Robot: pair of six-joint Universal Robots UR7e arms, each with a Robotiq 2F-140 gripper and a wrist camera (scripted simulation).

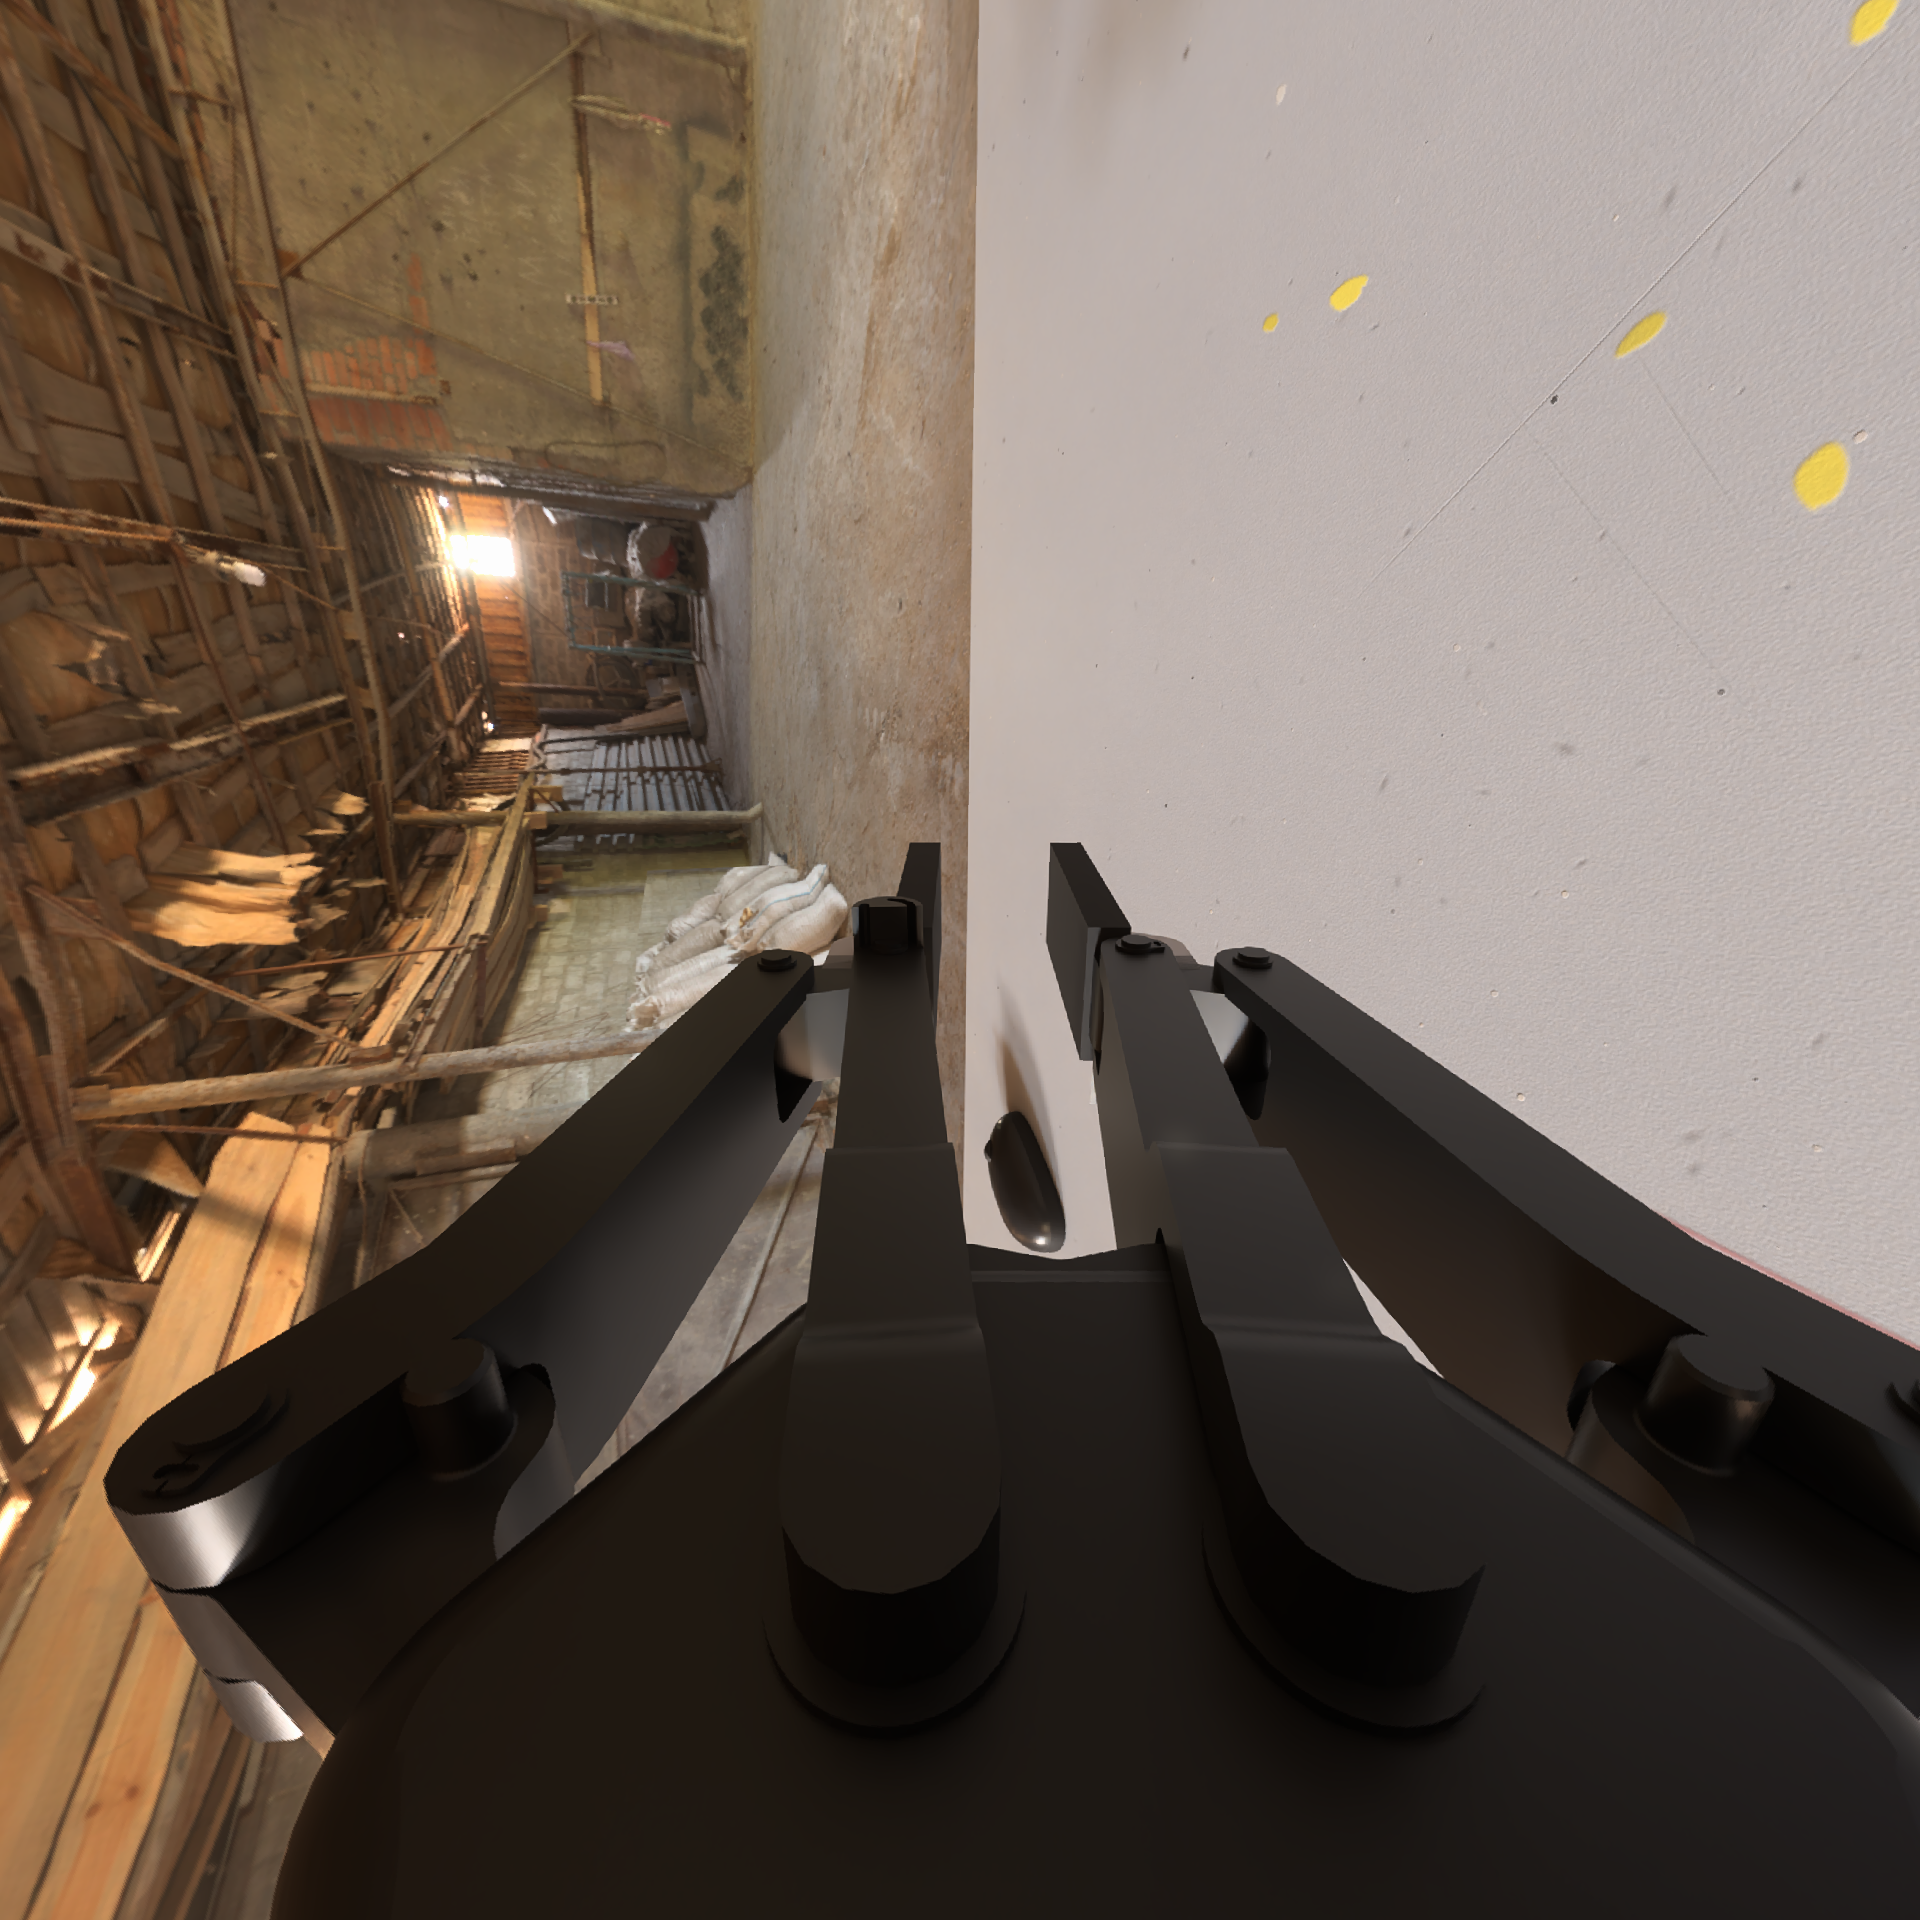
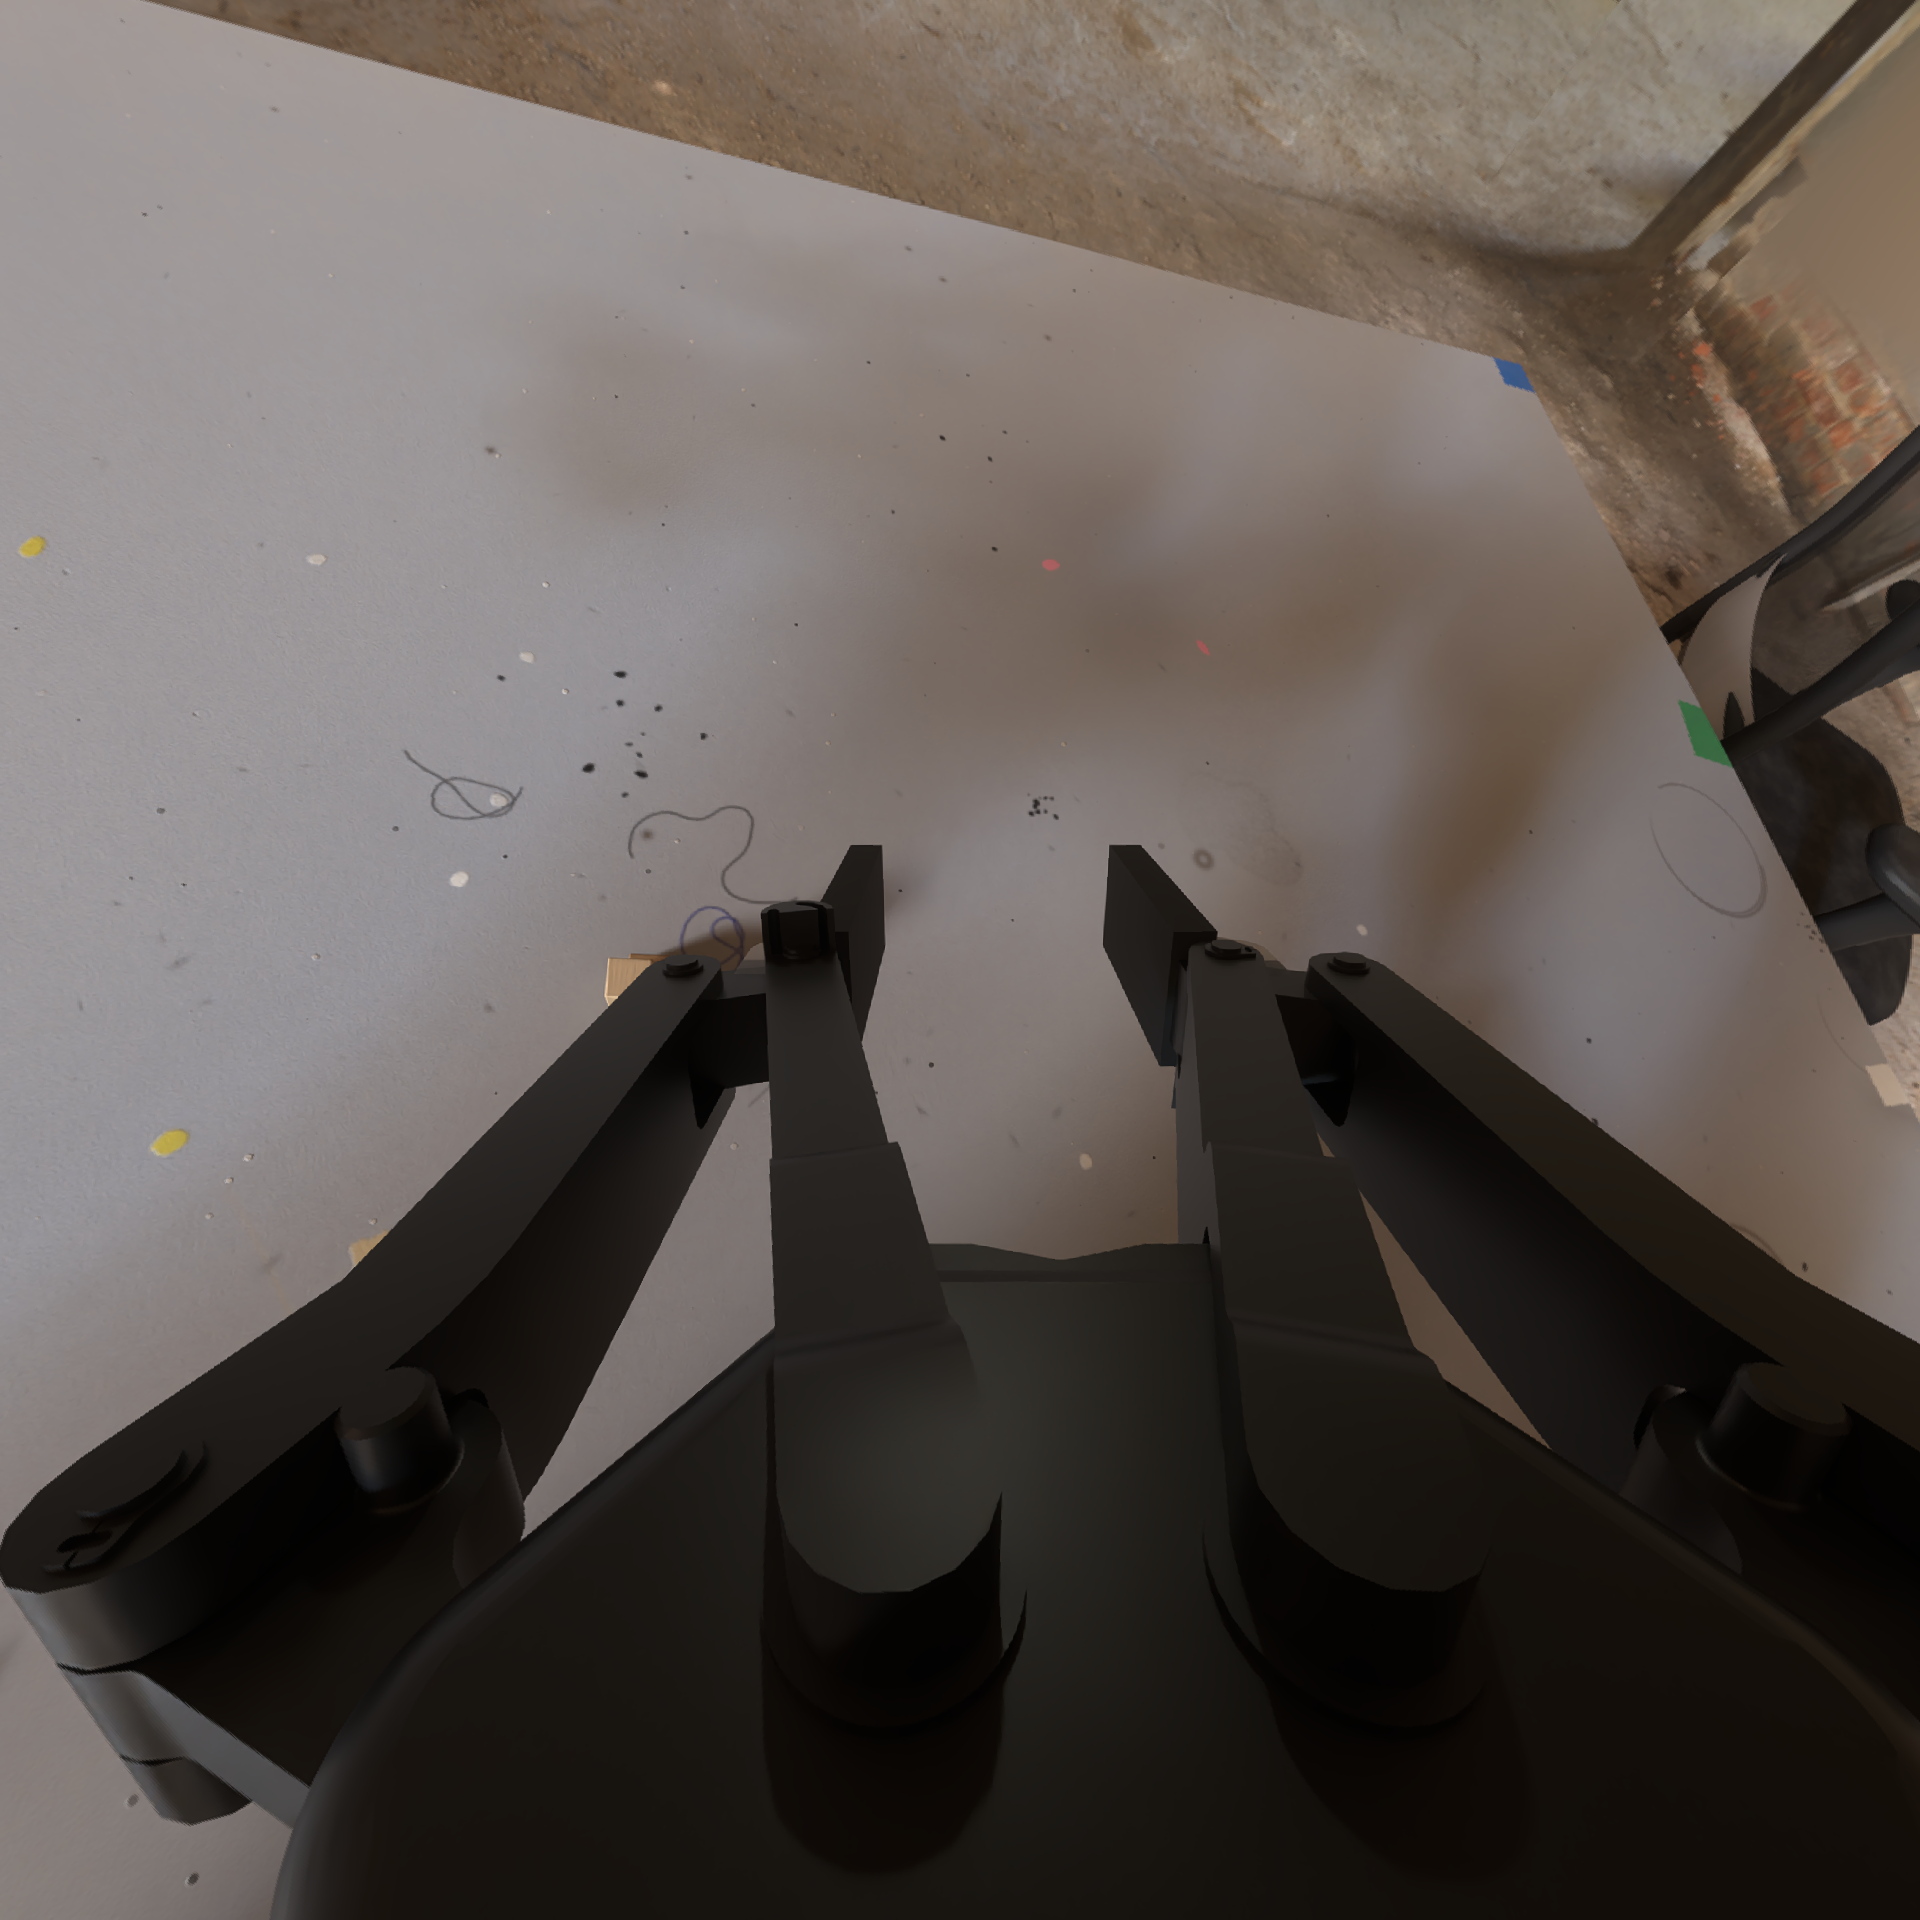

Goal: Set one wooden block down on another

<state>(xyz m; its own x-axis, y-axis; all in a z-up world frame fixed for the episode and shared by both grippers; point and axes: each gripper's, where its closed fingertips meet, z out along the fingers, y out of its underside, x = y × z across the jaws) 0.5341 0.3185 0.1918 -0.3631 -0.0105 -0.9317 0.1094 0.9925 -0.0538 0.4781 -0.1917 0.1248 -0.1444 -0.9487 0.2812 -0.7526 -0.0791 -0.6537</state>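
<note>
In the left wrist view, the left gripper (image 1: 995, 883) is seen with its jaws parted and empty at the edge of the white table (image 1: 1455, 727); no block is shown there. In the right wrist view, the right gripper (image 2: 995, 894) is held spread and empty above the table (image 2: 312, 364), while one wooden block (image 2: 627, 979) is glimpsed on the table just left of the left finger and a second block (image 2: 366, 1247) nearer, both largely hidden by the linkage.

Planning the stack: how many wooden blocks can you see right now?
2, both partly hidden behind the right gripper's left linkage: one block beside the fingertip joint, another block nearer the camera. More may be hidden; the left wrist view shows none.
</note>
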